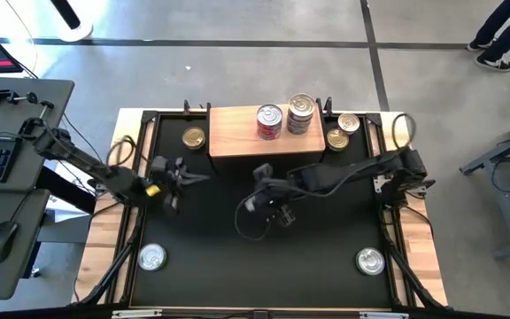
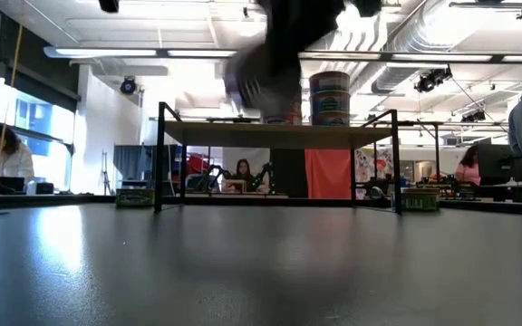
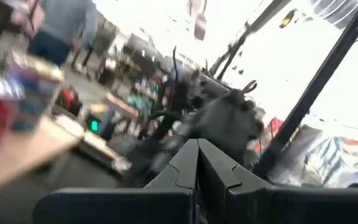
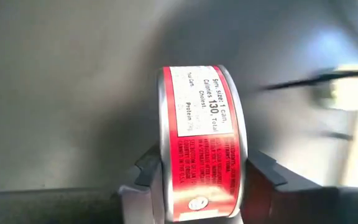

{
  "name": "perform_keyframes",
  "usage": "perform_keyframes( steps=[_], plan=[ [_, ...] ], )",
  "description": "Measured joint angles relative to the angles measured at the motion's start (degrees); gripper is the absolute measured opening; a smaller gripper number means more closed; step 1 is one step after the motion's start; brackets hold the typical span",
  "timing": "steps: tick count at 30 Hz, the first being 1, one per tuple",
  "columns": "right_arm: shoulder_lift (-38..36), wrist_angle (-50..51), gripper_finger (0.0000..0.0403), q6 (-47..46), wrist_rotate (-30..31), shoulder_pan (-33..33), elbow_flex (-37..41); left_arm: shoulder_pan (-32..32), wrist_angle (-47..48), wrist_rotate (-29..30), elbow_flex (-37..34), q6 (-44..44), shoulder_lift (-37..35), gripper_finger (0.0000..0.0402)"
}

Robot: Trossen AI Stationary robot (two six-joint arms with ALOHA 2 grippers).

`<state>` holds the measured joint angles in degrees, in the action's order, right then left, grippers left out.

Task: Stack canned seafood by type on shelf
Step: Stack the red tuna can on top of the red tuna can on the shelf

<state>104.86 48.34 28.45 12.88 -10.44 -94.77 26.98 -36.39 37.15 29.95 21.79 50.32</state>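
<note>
The right gripper [image 4: 201, 180] pinches a red-labelled can [image 4: 201, 143] on edge at mid-table. At nine o'clock, the left gripper [image 3: 197, 162] is pressed together. At twelve, the shelf [image 1: 237, 133] bears two can stacks.

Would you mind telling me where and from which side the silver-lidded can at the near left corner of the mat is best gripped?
The silver-lidded can lies flat, lid up, alone on the black mat, with nothing beside it. I would come straight down from above and close the fingers across its round side wall, on opposite sides. It sits low, so the fingers probably need to reach almost to the mat.
</note>
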Motion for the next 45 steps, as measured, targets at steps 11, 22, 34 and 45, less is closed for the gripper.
perform_keyframes(
  steps=[11,22,34,45],
  plan=[
    [-1.68,6.27,0.0132,10.37,36.77,9.11,-16.72,-3.49,10.0,-0.38,0.02,-3.99,-6.45,0.0],
    [-0.54,6.73,0.0136,12.57,33.14,18.51,-16.93,-2.1,11.8,-0.9,0.02,1.57,-7.61,0.0],
    [3.91,7.34,0.0137,15.57,37.15,19.46,-16.93,-0.54,13.21,-1.06,0.02,-0.98,-8.0,0.0],
    [4.24,5.74,0.0138,7.26,35.56,20.37,-16.93,-0.56,15.46,-2.15,0.02,-0.84,-8.0,0.0]
  ],
)
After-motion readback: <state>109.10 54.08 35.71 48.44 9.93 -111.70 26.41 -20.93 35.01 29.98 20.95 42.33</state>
